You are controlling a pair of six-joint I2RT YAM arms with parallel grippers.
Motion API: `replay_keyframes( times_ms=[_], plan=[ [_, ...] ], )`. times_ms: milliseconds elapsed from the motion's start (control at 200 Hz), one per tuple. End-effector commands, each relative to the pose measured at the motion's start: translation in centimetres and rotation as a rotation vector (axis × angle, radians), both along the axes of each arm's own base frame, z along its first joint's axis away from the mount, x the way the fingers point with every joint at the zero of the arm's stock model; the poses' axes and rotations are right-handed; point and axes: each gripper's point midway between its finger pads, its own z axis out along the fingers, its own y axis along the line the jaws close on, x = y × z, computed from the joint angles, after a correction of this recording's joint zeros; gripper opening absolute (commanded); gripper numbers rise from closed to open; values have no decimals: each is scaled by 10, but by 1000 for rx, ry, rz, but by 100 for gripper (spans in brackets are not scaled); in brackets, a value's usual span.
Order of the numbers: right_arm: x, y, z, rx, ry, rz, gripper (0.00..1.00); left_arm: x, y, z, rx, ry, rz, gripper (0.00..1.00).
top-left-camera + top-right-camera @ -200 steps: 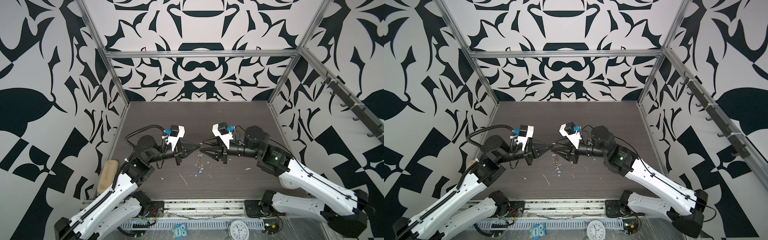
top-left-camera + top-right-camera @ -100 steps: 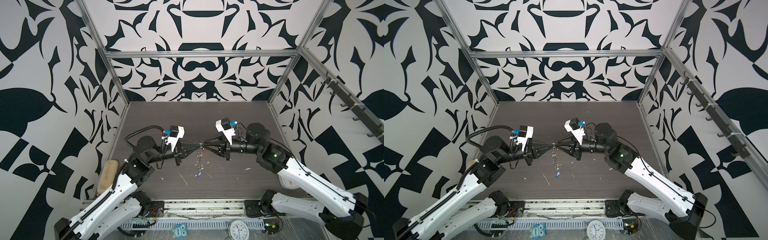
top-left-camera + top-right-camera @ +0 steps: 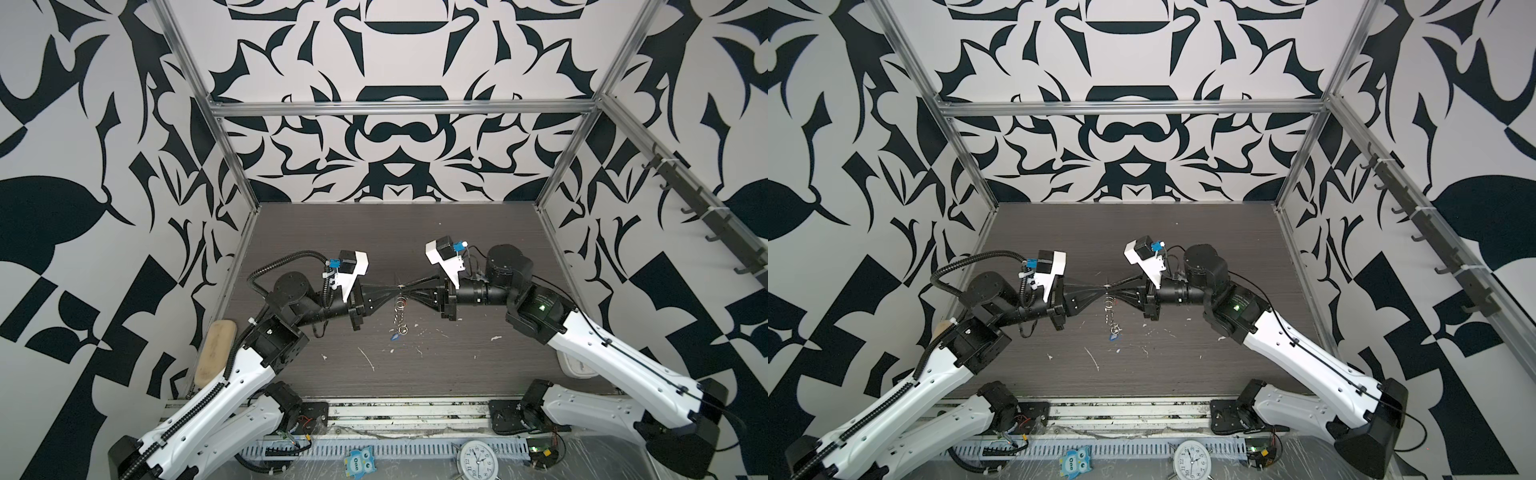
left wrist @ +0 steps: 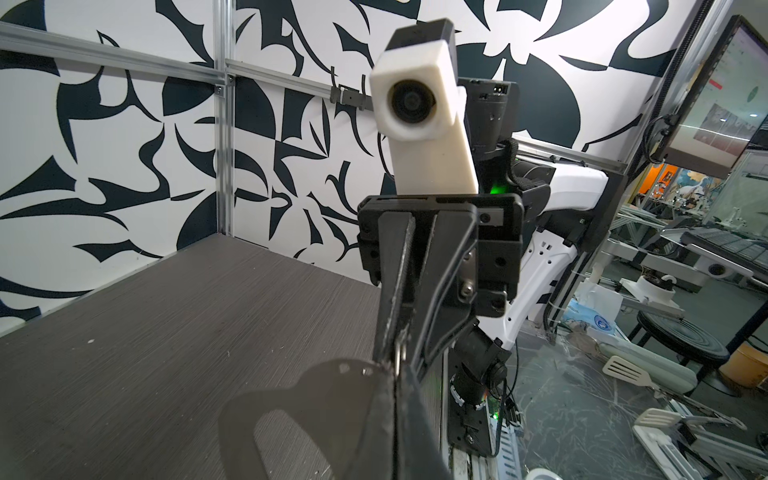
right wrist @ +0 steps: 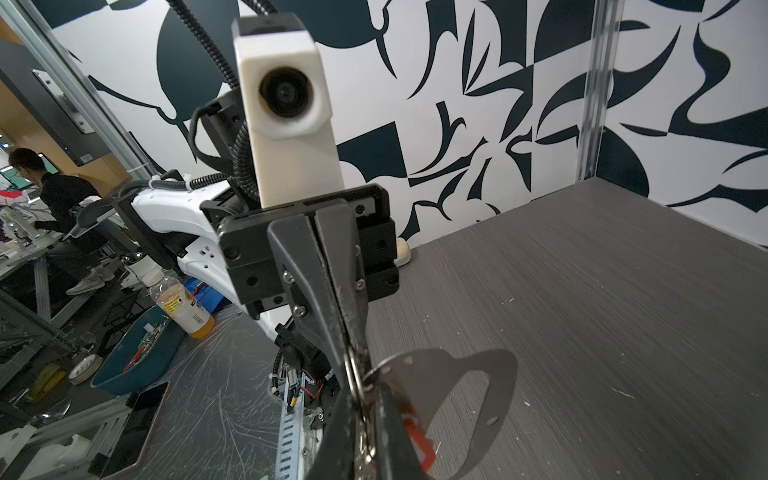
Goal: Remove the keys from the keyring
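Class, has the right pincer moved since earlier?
Yes: right pincer shifted slightly up a top view, away from the white scratch, closing on the keyring.

The enclosure walls point(image 3: 395, 62) are white with large dark navy leaf-like shapes. The wood-grain tabletop point(image 3: 457, 374) is dark grey-brown, flecked white near the middle. The flat D-shaped metal keyring point(image 5: 490, 399) is plain silver. There is a blue oblong plastic key tag point(image 3: 394, 337) and a red oblong plastic key tag point(image 5: 422, 440). The left arm point(image 3: 232, 399) and right arm point(image 3: 615, 361) are white with black joints. The oblong pad point(image 3: 214, 353) at the left is beige.
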Motion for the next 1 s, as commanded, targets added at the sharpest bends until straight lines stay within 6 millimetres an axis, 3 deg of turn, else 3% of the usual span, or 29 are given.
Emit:
replay_keyframes(
  times_ms=[0,130,240,350,470,540,695,1000],
  plan=[
    [-2,-1,16,47,-40,9,7,-1,2,7,-30,-34,6,0],
    [0,-2,16,43,-36,1,0,0,3,7,-31,-26,10,0],
    [1,-3,14,31,-29,-6,0,1,3,6,-26,-16,15,0],
    [4,-7,10,-1,-20,-19,0,4,5,5,-20,-5,45,27],
    [10,-14,6,-52,-23,-34,0,9,10,2,-8,6,99,37],
    [10,-18,3,-83,-30,-29,0,9,11,-1,7,14,106,37],
    [5,-24,-4,-162,-35,29,0,8,6,-7,52,45,73,27],
    [-8,-27,-9,-253,-11,166,0,2,-9,-15,99,99,-53,29]
  ],
)
